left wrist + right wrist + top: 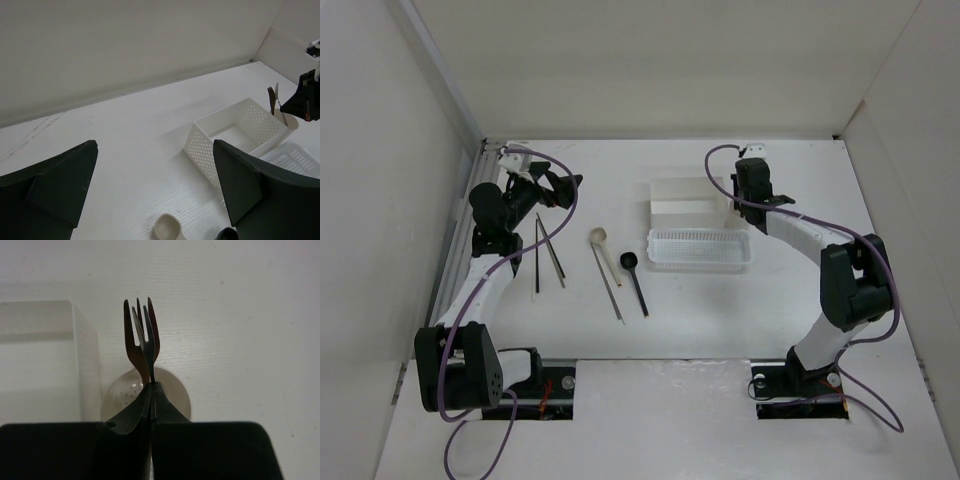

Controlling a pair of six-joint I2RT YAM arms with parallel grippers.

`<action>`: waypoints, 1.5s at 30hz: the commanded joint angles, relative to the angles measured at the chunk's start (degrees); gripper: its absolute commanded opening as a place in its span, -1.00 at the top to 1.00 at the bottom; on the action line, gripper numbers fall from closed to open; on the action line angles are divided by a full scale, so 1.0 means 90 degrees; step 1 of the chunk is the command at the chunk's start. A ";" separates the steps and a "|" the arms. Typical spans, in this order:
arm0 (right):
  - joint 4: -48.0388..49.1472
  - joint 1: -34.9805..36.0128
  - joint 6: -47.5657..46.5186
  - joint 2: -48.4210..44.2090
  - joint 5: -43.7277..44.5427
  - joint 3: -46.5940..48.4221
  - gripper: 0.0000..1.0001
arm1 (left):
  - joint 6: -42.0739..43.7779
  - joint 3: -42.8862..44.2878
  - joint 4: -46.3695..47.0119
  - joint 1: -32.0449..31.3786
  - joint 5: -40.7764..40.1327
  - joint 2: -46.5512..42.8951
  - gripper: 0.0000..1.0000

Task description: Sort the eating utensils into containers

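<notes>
right end effector (151, 388), forks (138, 340) upright, tines up

No legible txt, labels, brand marks, nos. or signs in any of the 3 views.
</notes>
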 commanded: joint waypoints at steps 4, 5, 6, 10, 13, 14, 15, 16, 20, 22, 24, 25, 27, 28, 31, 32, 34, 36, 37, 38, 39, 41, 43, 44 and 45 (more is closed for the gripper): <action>0.0111 0.0060 -0.0133 -0.0084 -0.0136 -0.0105 1.00 | 0.0079 0.0317 0.0208 0.0022 -0.0001 0.0000 -1.00; 0.0111 0.0060 -0.0133 -0.0084 -0.0136 -0.0163 1.00 | 0.0079 0.0317 0.0208 0.0022 -0.0001 0.0000 -1.00; 0.0111 0.0060 -0.0133 -0.0084 -0.0136 -0.0164 0.97 | 0.0079 0.0317 0.0208 0.0022 -0.0001 0.0000 -1.00; 0.0111 0.0060 -0.0133 -0.0142 -0.0253 -0.0164 0.75 | 0.0138 0.0317 0.0208 0.0022 -0.0001 0.0000 -1.00; 0.0111 0.0060 -0.0192 -0.0142 -0.0312 -0.0164 0.53 | 0.0138 0.0317 0.0208 0.0022 -0.0001 0.0000 -1.00; 0.0111 0.0060 -0.0192 -0.0142 -0.0312 -0.0164 0.49 | 0.0138 0.0317 0.0208 0.0022 -0.0001 0.0000 -1.00; 0.0111 0.0060 -0.0192 -0.0142 -0.0312 -0.0164 0.43 | 0.0138 0.0317 0.0208 0.0022 -0.0001 0.0000 -1.00; 0.0111 0.0060 -0.0192 -0.0210 -0.0370 -0.0164 0.43 | 0.0138 0.0317 0.0208 0.0022 -0.0001 0.0000 -1.00; 0.0111 0.0060 -0.0192 -0.0337 -0.0370 -0.0164 0.43 | 0.0138 0.0317 0.0208 0.0022 -0.0001 0.0000 -1.00; 0.0111 0.0060 -0.0192 -0.0454 -0.0370 -0.0164 0.41 | 0.0206 0.0317 0.0208 0.0022 -0.0001 0.0000 -1.00; 0.0111 0.0128 -0.0308 -0.0698 -0.0370 -0.0164 0.35 | 0.0206 0.0317 0.0208 0.0022 -0.0001 0.0000 -1.00; 0.0111 0.0187 -0.0367 -0.0805 -0.0370 -0.0164 0.25 | 0.0206 0.0259 0.0208 0.0022 -0.0001 0.0000 -1.00; 0.0111 0.0274 -0.0475 -0.1176 -0.0303 -0.0164 0.09 | 0.0206 0.0258 0.0034 0.0022 -0.0001 0.0000 -1.00; 0.0111 0.0420 -0.0552 -0.1313 -0.0225 -0.0164 0.02 | 0.0351 0.0171 -0.0064 0.0022 -0.0233 0.0000 -1.00; 0.0111 0.0859 -0.0679 -0.1918 0.0116 -0.0164 -0.31 | 0.0683 0.0111 -0.0698 0.0022 -0.1168 -0.0058 -1.00; 0.0111 0.1016 -0.0680 -0.2045 0.0195 -0.0231 -0.74 | 0.1100 0.0111 -0.0913 0.0022 -0.1415 -0.0058 -1.00; -0.0160 0.1367 -0.0826 -0.2320 0.0196 -0.0232 -1.00 | 0.1522 0.0189 -0.1565 0.0022 -0.1961 -0.0058 -1.00; -0.0541 0.1982 -0.0914 -0.2320 -0.0076 -0.0028 -1.00 | 0.1981 0.0277 -0.1967 0.0022 -0.2724 -0.0058 -1.00; -0.0794 0.2197 -0.1030 -0.2185 -0.0242 0.0070 -1.00 | 0.2360 0.0345 -0.2259 0.0022 -0.2958 -0.0058 -1.00; -0.1396 0.2596 -0.1032 -0.2067 -0.0630 0.0187 -1.00 | 0.2461 0.0346 -0.2359 0.0022 -0.3502 -0.0058 -1.00; -0.1731 0.2774 -0.1032 -0.1912 -0.0876 0.0459 -0.84 | 0.2549 0.0346 -0.2447 0.0022 -0.3739 -0.0126 -1.00; -0.2627 0.3076 -0.0837 -0.1394 -0.1345 0.0753 -0.42 | 0.2715 0.0287 -0.2661 0.0022 -0.4246 -0.0194 -1.00; -0.3070 0.3487 -0.0573 -0.1021 -0.1854 0.1066 0.39 | 0.2774 0.0073 -0.2731 0.0022 -0.4434 -0.0254 -1.00; -0.3188 0.3595 -0.0205 -0.0702 -0.1913 0.1067 0.51 | 0.2774 0.0005 -0.2731 0.0022 -0.4435 -0.0312 -0.96; -0.3190 0.3818 -0.0076 -0.0602 -0.1913 0.1067 0.55 | 0.2678 -0.0160 -0.2731 0.0022 -0.4435 -0.0312 -0.88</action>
